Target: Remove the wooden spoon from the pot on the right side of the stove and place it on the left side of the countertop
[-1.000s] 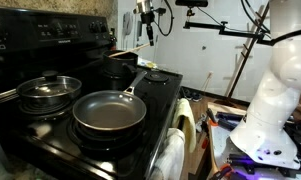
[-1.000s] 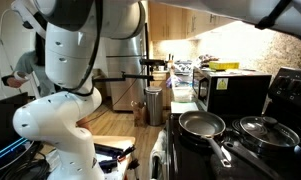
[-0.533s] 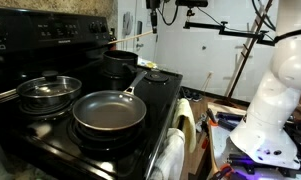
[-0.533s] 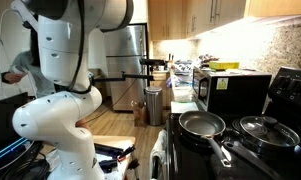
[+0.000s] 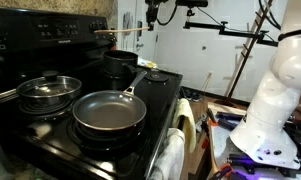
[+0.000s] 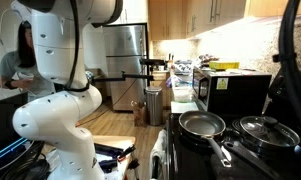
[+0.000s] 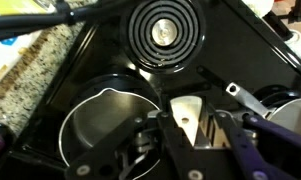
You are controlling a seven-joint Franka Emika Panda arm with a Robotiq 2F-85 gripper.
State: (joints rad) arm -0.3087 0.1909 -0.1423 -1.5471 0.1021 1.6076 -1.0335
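Pale wooden upper cabinets (image 6: 195,18) run along the top of the kitchen wall, with a mottled stone backsplash (image 6: 282,45) below them and a black microwave (image 6: 235,92) standing on the worktop against it. Past the worktop's far end stands a tall stainless refrigerator (image 6: 125,60), with a round metal bin (image 6: 153,106) on the floor near it. In an exterior view a plain white wall (image 5: 200,65) closes the evenly lit room, and the wrist view shows a speckled granite worktop (image 7: 35,65) along its left edge.
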